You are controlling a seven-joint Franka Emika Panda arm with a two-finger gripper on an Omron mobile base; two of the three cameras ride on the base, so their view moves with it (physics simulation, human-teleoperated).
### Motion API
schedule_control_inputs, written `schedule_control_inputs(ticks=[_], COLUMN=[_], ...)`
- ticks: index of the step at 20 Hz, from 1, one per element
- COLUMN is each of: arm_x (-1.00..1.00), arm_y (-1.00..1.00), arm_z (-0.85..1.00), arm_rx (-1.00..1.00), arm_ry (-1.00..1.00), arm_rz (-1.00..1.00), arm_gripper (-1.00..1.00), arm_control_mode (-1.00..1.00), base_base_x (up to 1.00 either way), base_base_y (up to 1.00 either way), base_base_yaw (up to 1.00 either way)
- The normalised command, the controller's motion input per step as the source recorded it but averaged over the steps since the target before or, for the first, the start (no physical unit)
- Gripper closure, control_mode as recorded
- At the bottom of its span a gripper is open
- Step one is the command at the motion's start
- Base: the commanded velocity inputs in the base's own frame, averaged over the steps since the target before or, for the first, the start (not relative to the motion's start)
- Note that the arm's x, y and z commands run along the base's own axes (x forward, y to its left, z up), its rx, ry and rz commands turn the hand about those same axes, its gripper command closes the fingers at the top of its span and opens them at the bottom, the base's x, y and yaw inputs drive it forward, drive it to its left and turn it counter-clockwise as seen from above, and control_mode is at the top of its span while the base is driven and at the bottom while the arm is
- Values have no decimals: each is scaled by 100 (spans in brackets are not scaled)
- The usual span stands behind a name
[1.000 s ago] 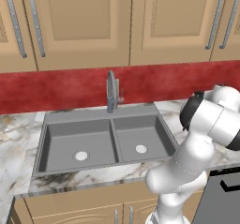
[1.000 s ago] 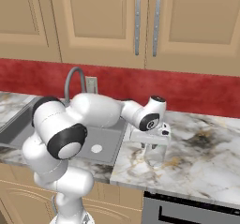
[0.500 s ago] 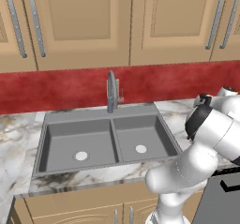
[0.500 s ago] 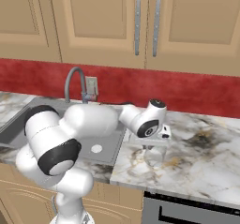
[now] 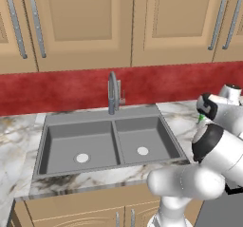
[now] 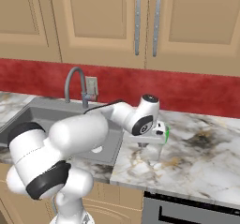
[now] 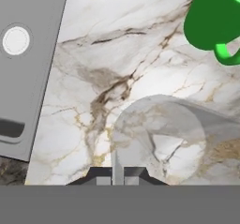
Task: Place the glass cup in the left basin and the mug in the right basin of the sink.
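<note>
The mug (image 7: 213, 21) is cut off by the hand view's edge.

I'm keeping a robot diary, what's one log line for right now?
gripper: shut on glass cup | glass cup: on counter | mug: beside it

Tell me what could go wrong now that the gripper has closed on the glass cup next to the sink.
1. The gripper looks shut on just the rim of the glass cup, so the smooth clear wall may slip out when lifted.
2. The mug stands close beside the cup on the counter; a sideways swing could knock it.
3. The left basin lies beyond the right basin, so the cup must cross the divider without clipping the sink's rim.
</note>
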Motion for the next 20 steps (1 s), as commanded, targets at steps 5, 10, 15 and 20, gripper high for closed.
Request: schedule_control_inputs(ticks=[5, 10, 15, 20], arm_x=[-18, -26, -25, -16], arm_y=[32, 38, 36, 39], arm_z=[41, 31, 31, 33], arm_rx=[-11, -9, -1, 0], arm_ry=[0, 0, 0, 0], arm_rz=[1, 0, 1, 5], arm_gripper=[100, 100, 100, 100], arm_control_mode=[-100, -100, -100, -100], base_base_x=[0, 0, 0, 0], base_base_y=[0, 0, 0, 0], base_base_yaw=[0, 0, 0, 0])
